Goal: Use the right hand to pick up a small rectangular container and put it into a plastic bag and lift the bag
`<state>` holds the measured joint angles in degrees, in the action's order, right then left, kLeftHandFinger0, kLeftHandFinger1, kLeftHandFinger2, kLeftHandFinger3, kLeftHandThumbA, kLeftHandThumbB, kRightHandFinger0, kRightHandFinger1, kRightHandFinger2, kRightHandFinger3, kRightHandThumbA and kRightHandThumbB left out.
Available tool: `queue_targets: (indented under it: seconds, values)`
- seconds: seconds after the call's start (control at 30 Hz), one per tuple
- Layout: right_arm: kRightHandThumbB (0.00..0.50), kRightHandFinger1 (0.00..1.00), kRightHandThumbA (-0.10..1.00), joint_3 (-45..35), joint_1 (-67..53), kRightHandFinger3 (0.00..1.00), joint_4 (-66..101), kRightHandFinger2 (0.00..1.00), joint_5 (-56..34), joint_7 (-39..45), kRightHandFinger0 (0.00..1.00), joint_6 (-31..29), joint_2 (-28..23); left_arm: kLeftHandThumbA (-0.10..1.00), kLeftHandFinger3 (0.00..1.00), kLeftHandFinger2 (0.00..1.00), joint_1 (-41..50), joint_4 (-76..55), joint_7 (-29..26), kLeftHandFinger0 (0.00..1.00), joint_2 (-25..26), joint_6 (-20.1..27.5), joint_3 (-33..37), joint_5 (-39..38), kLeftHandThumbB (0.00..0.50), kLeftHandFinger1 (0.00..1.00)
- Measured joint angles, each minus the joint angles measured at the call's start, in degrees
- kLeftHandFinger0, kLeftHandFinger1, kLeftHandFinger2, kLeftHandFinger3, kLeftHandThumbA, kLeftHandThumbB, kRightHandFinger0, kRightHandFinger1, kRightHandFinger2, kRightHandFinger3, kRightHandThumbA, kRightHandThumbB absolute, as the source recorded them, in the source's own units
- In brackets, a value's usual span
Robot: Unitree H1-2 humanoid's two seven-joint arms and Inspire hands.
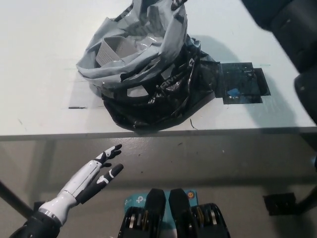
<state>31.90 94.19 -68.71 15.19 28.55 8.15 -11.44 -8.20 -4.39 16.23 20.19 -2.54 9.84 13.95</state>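
Note:
A crumpled plastic bag (148, 74), grey on top and black with white lettering below, rests on the white table (39, 99). Its top is drawn up past the picture's upper edge. A pale ribbed rectangular shape (113, 50) shows in the bag's open mouth, at its left side; I cannot tell whether it is the container. My black right arm (290, 29) crosses the top right corner, and its hand is out of the picture. My white left hand (96, 173) rests open below the table's front edge at the lower left.
A dark square patch (241, 83) with a small blue spot lies flat on the table right of the bag. The table's front edge (158, 133) runs across the middle. A short black mark (77, 107) sits left of the bag.

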Motion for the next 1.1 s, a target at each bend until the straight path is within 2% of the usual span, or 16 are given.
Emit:
queue_targets:
  seconds: [0.03, 0.1, 0.17, 0.27, 0.37, 0.47, 0.57, 0.6, 0.67, 0.73, 0.87, 0.9, 1.0, 1.03, 1.1]
  values:
    - [0.477, 1.0, 0.9, -1.23, -0.15, 1.0, 1.31, 1.0, -0.2, 0.27, 1.0, 0.22, -0.44, 1.0, 1.0, 1.0, 0.1, 0.0, 0.0, 0.93, 0.0, 0.0, 0.15, 0.21, 0.101, 0.99]
    - [0.481, 1.0, 0.89, -3.83, -0.55, 1.0, 4.13, 1.0, -0.83, 0.67, 1.0, 0.64, -1.29, 1.0, 1.0, 1.0, 0.22, 0.0, 0.0, 0.93, -0.01, 0.0, 0.4, 0.48, 0.1, 0.99]
    - [0.497, 1.0, 0.97, -8.03, -1.56, 1.0, 8.65, 1.0, -2.18, 1.16, 1.0, 0.7, -2.37, 1.0, 1.0, 1.0, 0.28, 0.0, 0.0, 0.94, -0.01, 0.02, 0.48, 0.69, 0.1, 0.99]
    - [0.47, 1.0, 1.0, -11.31, -2.81, 1.0, 13.61, 1.0, -3.28, 1.19, 1.0, 0.72, -3.3, 1.0, 1.0, 1.0, 0.31, 0.01, -0.01, 0.95, -0.01, 0.02, 0.48, 0.83, 0.104, 0.99]
    - [0.482, 1.0, 1.0, -14.46, -4.74, 1.0, 20.33, 1.0, -3.97, 1.18, 1.0, 0.81, -4.17, 1.0, 1.0, 1.0, 0.49, 0.04, -0.02, 0.94, -0.04, 0.02, 0.46, 0.88, 0.107, 0.99]
    - [0.431, 1.0, 1.0, -16.36, -6.04, 1.0, 24.82, 1.0, -4.33, 1.18, 1.0, 1.05, -4.66, 1.0, 1.0, 1.0, 0.78, 0.04, -0.02, 0.96, -0.12, 0.02, 0.46, 1.0, 0.106, 1.0]
    - [0.431, 1.0, 1.0, -19.18, -8.01, 1.0, 30.89, 1.0, -5.23, 1.16, 1.0, 1.34, -5.08, 1.0, 1.0, 1.0, 1.26, 0.11, -0.02, 0.97, -0.18, 0.0, 0.46, 1.1, 0.119, 1.0]
    - [0.407, 1.0, 1.0, -20.4, -9.21, 1.0, 33.76, 1.0, -5.58, 1.15, 1.0, 1.46, -5.29, 1.0, 1.0, 1.0, 1.37, 0.16, -0.02, 0.98, -0.23, 0.0, 0.46, 1.11, 0.13, 1.0]
    - [0.411, 1.0, 1.0, -22.12, -11.37, 1.0, 37.84, 1.0, -6.12, 1.14, 1.0, 1.71, -5.51, 1.0, 1.0, 1.0, 1.39, 0.26, -0.03, 0.99, -0.26, -0.03, 0.42, 1.11, 0.13, 1.0]
    - [0.388, 1.0, 1.0, -23.45, -13.49, 1.0, 40.88, 1.0, -6.5, 1.14, 1.0, 1.91, -5.59, 1.0, 1.0, 1.0, 1.38, 0.38, -0.03, 1.0, -0.29, -0.08, 0.3, 1.1, 0.128, 1.0]
    - [0.395, 1.0, 1.0, -26.56, -20.03, 1.0, 48.95, 1.0, -7.76, 1.14, 1.0, 2.57, -6.05, 1.0, 1.0, 1.0, 1.34, 0.78, -0.03, 1.0, -0.35, -0.14, -0.03, 1.05, 0.131, 1.0]
    - [0.42, 1.0, 1.0, -27.04, -21.24, 1.0, 50.56, 1.0, -7.97, 1.14, 1.0, 2.77, -6.14, 1.0, 1.0, 1.0, 1.34, 0.87, -0.03, 1.0, -0.35, -0.14, -0.06, 1.04, 0.091, 1.0]
    - [0.437, 1.0, 1.0, -28.82, -27.22, 1.0, 56.7, 1.0, -8.79, 1.13, 1.0, 3.57, -6.43, 1.0, 1.0, 1.0, 1.34, 1.27, -0.03, 1.0, -0.38, -0.13, -0.16, 1.04, 0.092, 1.0]
    - [0.43, 1.0, 0.97, -29.7, -30.76, 1.0, 59.72, 1.0, -9.26, 1.12, 1.0, 3.89, -6.46, 1.0, 1.0, 1.0, 1.34, 1.43, -0.03, 1.0, -0.39, -0.13, -0.19, 1.04, 0.101, 1.0]
    - [0.354, 1.0, 0.9, -30.65, -35.13, 1.0, 62.9, 1.0, -10.02, 1.03, 1.0, 4.32, -6.45, 1.0, 1.0, 1.0, 1.33, 1.61, -0.03, 1.0, -0.39, -0.14, -0.23, 1.04, 0.093, 1.0]
